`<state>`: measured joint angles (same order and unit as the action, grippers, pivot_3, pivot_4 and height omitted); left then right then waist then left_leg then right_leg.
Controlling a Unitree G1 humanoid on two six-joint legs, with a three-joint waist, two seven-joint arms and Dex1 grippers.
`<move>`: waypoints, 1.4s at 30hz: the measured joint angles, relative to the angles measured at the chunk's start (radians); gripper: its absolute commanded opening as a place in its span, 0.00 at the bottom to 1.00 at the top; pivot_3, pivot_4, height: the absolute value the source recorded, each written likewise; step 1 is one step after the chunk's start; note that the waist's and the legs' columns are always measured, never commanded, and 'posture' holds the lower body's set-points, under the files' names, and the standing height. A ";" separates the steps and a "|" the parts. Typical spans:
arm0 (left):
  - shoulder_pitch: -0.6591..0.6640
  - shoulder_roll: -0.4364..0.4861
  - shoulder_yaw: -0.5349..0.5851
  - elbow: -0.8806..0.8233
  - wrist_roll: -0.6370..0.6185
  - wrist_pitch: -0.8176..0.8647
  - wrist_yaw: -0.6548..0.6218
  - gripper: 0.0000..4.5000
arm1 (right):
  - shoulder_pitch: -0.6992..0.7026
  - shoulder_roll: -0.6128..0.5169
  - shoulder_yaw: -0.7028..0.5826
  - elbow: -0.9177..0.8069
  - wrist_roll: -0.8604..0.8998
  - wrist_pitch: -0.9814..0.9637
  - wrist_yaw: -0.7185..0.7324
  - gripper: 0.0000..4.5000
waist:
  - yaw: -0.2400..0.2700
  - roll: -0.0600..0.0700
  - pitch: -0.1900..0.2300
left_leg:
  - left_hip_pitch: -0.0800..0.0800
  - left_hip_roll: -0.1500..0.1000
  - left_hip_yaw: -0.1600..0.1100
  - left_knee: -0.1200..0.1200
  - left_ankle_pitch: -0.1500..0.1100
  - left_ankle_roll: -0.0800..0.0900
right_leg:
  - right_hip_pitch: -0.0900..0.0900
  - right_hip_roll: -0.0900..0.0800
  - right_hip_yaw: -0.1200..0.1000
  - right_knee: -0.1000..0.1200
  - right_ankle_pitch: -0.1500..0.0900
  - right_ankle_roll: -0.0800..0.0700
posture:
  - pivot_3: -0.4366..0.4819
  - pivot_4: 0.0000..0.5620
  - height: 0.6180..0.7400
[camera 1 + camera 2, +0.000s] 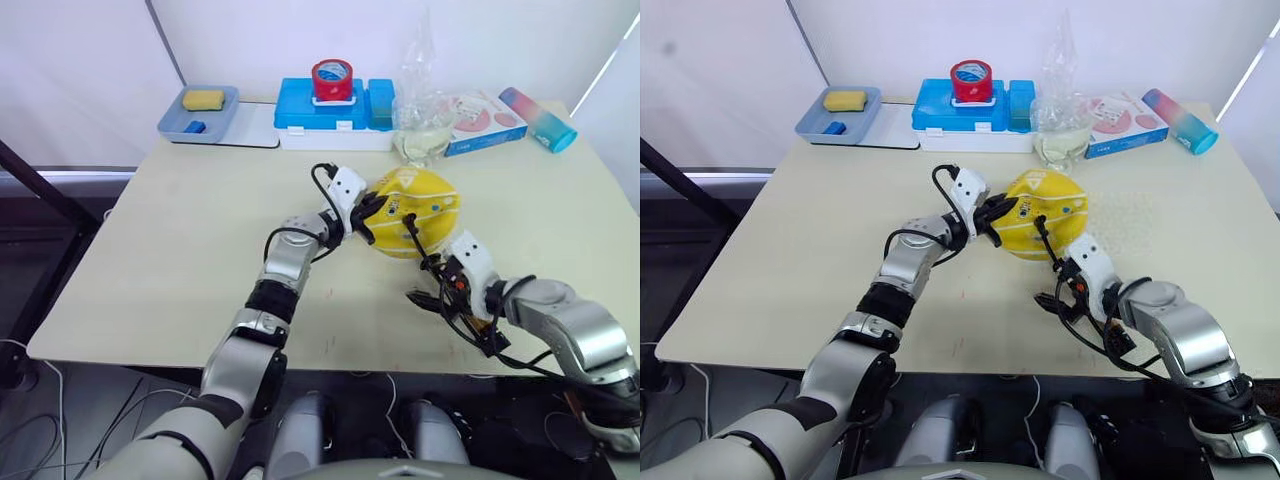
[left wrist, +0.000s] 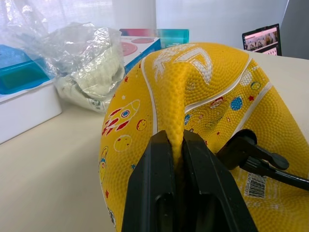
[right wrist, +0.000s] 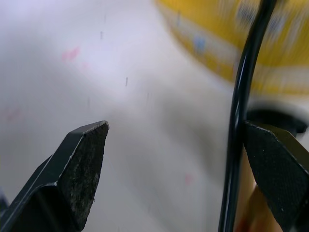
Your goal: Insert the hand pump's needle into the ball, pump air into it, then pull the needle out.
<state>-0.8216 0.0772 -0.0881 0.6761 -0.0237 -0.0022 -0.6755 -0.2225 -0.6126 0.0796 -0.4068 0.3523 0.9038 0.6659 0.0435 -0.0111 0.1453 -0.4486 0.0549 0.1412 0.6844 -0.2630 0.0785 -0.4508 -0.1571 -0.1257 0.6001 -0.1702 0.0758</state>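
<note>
- Pale beige bench (image 1: 180, 260) carries everything; along its far edge, from the left, sit a blue-grey tray (image 1: 222, 120) holding a yellow sponge (image 1: 203, 99) and a small blue block (image 1: 195, 127).
- Next along the far edge is a blue and white box (image 1: 330, 118) with a red tape roll (image 1: 332, 78) on top, then a crumpled clear plastic bag (image 1: 424, 125), a flat carton with red print (image 1: 485, 120) and a pink-to-teal cylinder (image 1: 537, 118) lying on its side.
- The left gripper (image 2: 177, 145) reaches in from the ball's left side, its two black fingers (image 2: 157, 169) nearly together and pinching a raised fold of the yellow rubber.
- The ball (image 1: 412, 210) lies near the middle of the bench, just in front of the plastic bag; it looks slack and dented, with white seam lines and small printed rockets and planets.
- A thin black hose (image 1: 417, 243) runs from the ball's front face down toward the right gripper; a black fitting (image 2: 246, 150) lies against the ball's skin in the left wrist view, though the needle itself cannot be made out.
- The right gripper (image 3: 178, 164) sits just in front and to the right of the ball, its fingers (image 3: 82, 169) spread wide, with the hose running just beside one of them.
- A gold-bronze sliver of the hand pump (image 3: 253, 208) shows just past that finger.
</note>
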 measured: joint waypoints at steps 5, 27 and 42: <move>-0.001 -0.003 -0.001 -0.002 0.000 -0.003 -0.002 0.00 | 0.199 -0.073 -0.121 -0.021 -0.013 -0.220 0.068 0.99 | 0.004 -0.002 0.001 | -0.002 -0.001 -0.004 0.000 -0.002 0.002 | 0.002 0.006 0.012 -0.009 0.003 0.005 | 0.48 0.27 1.00; -0.007 -0.012 -0.010 0.001 0.001 -0.003 -0.006 0.00 | 0.348 -0.126 -0.487 0.448 0.145 -0.870 0.522 0.99 | -0.003 -0.005 0.004 | -0.002 -0.019 -0.004 0.000 -0.002 0.011 | 0.001 0.056 0.149 -0.015 0.000 0.014 | 0.48 0.27 1.00; 0.002 -0.012 -0.019 -0.049 -0.020 0.035 -0.039 0.00 | 0.319 -0.140 -0.540 0.655 0.208 -1.005 0.702 0.99 | -0.004 -0.005 0.003 | -0.001 -0.022 0.004 0.001 -0.005 0.018 | 0.001 0.031 0.117 -0.013 0.002 0.011 | 0.48 0.27 1.00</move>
<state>-0.8195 0.0655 -0.1076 0.6268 -0.0442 0.0324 -0.7142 0.0968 -0.7529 -0.4604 0.2484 0.5600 -0.1014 1.3679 0.0396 -0.0159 0.1488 -0.4495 0.0332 0.1457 0.6852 -0.2679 0.0970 -0.4501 -0.1266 -0.0091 0.5873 -0.1685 0.0872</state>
